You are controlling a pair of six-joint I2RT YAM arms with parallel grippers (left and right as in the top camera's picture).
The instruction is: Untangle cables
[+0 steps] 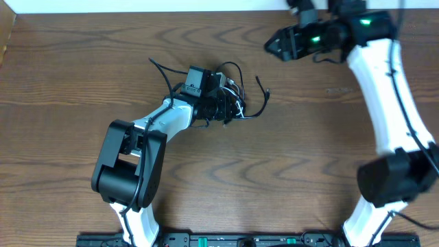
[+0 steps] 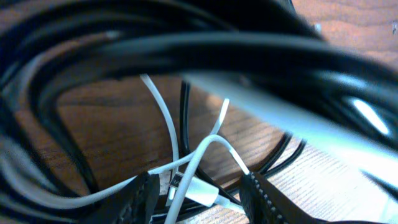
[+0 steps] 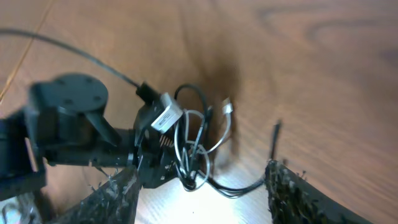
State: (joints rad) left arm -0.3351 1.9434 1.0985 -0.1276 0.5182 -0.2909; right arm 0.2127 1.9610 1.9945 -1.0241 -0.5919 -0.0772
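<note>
Left fingers [image 2: 140,198] partly apart around the white cable [image 2: 202,190]; right fingers [image 3: 292,193] wide and empty.

Overhead: we note even, fairly bright light on the table [image 1: 68,89]; shadows soft and short; picture sharp except for the blurred right arm; two green lamps [image 1: 364,22] glow at top right. Left wrist: black cable [image 2: 155,50] right against the lens, heavily out of focus, pale glare streak across it; white cable [image 2: 200,188] lower down sharper. Right wrist: smeared throughout, bright glare on the table at the bottom edge, dark shadow at upper middle.
</note>
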